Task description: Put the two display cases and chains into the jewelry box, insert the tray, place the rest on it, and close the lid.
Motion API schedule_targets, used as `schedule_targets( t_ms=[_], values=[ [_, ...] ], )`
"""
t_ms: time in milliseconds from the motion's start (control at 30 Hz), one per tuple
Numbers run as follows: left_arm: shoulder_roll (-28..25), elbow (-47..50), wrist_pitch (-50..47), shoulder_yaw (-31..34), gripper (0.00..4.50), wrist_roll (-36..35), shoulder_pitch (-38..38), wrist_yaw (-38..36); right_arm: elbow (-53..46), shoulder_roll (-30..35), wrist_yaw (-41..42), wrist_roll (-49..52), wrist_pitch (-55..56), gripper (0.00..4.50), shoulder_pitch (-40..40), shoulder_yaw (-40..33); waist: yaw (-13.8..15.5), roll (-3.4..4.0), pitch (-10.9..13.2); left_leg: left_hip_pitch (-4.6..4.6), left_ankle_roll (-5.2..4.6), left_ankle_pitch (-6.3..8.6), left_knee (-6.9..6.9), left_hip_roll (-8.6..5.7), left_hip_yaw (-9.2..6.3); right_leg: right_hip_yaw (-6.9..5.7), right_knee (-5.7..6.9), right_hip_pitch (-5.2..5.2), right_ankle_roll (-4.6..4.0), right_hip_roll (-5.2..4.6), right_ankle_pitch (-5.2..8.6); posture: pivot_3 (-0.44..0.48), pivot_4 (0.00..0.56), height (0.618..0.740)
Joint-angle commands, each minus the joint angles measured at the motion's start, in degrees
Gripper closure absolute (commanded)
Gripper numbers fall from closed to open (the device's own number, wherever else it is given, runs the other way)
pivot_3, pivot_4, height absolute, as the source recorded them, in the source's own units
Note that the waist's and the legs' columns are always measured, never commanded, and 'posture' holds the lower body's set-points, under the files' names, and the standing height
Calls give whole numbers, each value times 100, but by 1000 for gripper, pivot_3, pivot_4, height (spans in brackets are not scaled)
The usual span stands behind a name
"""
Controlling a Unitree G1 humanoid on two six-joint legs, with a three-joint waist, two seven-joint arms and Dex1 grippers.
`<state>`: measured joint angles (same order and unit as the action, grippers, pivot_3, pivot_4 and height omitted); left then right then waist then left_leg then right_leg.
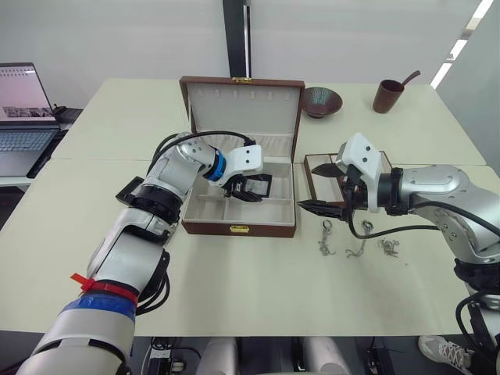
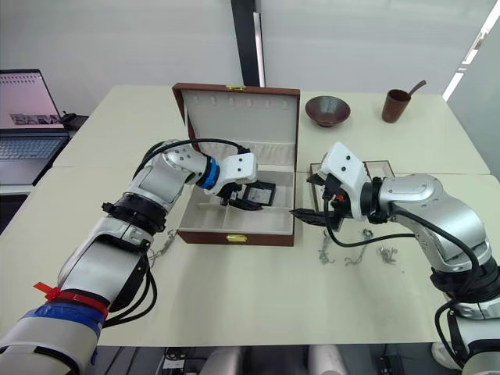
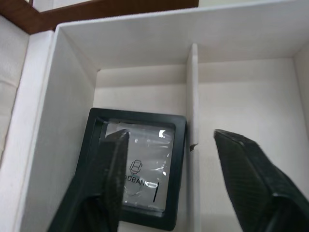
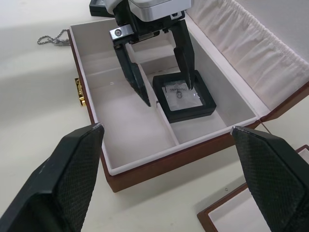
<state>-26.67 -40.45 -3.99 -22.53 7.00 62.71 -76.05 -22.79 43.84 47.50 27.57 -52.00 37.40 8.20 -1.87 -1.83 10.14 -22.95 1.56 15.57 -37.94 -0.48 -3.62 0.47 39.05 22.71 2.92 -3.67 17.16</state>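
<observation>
The left end effector (image 4: 161, 65) is inside the jewelry box (image 1: 239, 226), poised over the rear right compartment. Its two fingers are spread apart and grip nothing. One display case (image 4: 184, 96) lies flat on the cream lining directly below it; one fingertip (image 4: 188, 82) is over the case's window, the other over the divider beside the case. Whether that fingertip touches the window cannot be determined.

The right end effector (image 1: 319, 207) hangs above the worktop (image 1: 258, 289) just outside the box's right wall, fingers wide apart and empty.

Remaining items, relative to the right end effector:
- The chains (image 1: 355, 246): a loose cluster of several on the worktop just below and slightly outboard of the fingertips. They lie in mixed directions, with no single common long axis.
- The tray (image 1: 320, 168): beside and behind the end effector, partly hidden by the wrist.
- One further chain (image 4: 52, 38) lies on the worktop outside the box's left wall, nearer the left arm.

The lid (image 1: 244, 105) stands upright behind the box.

Judgement: the right arm is nearer the main chain cluster. The coming move likely turns on the left arm's short descent onto the display case, closing on it, then a transfer leftward over the box wall. A second display case cannot be located.
</observation>
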Motion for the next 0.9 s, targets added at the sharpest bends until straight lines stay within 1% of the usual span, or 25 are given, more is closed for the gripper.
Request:
schedule_targets(
  t_ms=[33,67,133,233,333,367,433,533,600,733,833,900],
  values=[
    [-127,551,-137,280,282,-168,117,-56,-53,61,47,-78,123,0,173,-71,0,0,0,0,0,0,-1,0,0,1,0,0,0,0,0,0,150,733],
    [-173,679,-186,339,18,-212,109,-61,-44,62,49,-93,142,0,176,-74,0,0,0,0,0,0,-1,1,0,1,0,0,0,0,0,0,150,733],
    [-310,952,-304,464,18,-319,85,-109,-25,60,60,-101,179,0,180,-114,-2,0,0,0,0,0,0,1,0,2,0,1,0,0,0,0,150,733],
    [-722,1818,-1023,996,18,-896,-121,-356,19,40,50,-109,410,0,137,-348,-26,0,0,0,1,0,0,3,-1,2,1,2,0,0,0,0,150,733],
    [-1436,2737,-1745,1742,18,-1584,-729,-536,-14,226,130,-178,777,0,-155,-634,-77,2,-1,1,1,-1,2,9,-4,5,2,3,0,0,0,0,150,733],
    [-1696,2966,-2059,1977,18,-1731,-969,-493,-53,314,182,-206,922,0,-310,-741,-96,3,-2,3,2,-1,3,12,-7,6,2,4,0,0,0,0,150,733],
    [-2156,3197,-2205,2571,18,-1977,-1564,-340,-132,580,389,-288,1332,0,-752,-991,-104,4,-2,3,1,-1,4,15,-17,6,2,2,0,0,0,0,150,733],
    [-2773,3034,-1721,3384,18,-1909,-2609,57,-75,848,683,-287,1968,0,-1572,-1577,-88,4,-1,5,-2,1,1,16,-19,6,0,-6,0,-1,0,0,150,733],
    [-3013,2792,-1482,4082,18,-1957,-3367,350,49,981,823,-296,2224,0,-2115,-2016,-73,4,-1,7,-2,1,-2,17,-20,8,2,-11,0,-4,0,0,150,733],
    [-3048,2217,-874,5469,18,-2149,-4737,876,424,1255,1187,-485,2779,0,-3093,-2685,-15,6,0,15,-5,3,2,17,-17,9,-4,-21,0,-12,0,0,150,733],
    [-2960,1801,-533,6187,18,-2268,-5654,1109,777,1320,1301,-577,3073,0,-3588,-3068,11,6,0,24,-5,4,3,19,-17,6,-7,-34,0,-13,0,0,150,733],
    [-2850,1580,-356,6521,18,-2339,-6224,1245,1035,1341,1395,-675,3309,0,-3871,-3234,18,6,0,36,-6,5,6,17,-14,7,-9,-44,0,-20,1,0,150,733]
  ],
)
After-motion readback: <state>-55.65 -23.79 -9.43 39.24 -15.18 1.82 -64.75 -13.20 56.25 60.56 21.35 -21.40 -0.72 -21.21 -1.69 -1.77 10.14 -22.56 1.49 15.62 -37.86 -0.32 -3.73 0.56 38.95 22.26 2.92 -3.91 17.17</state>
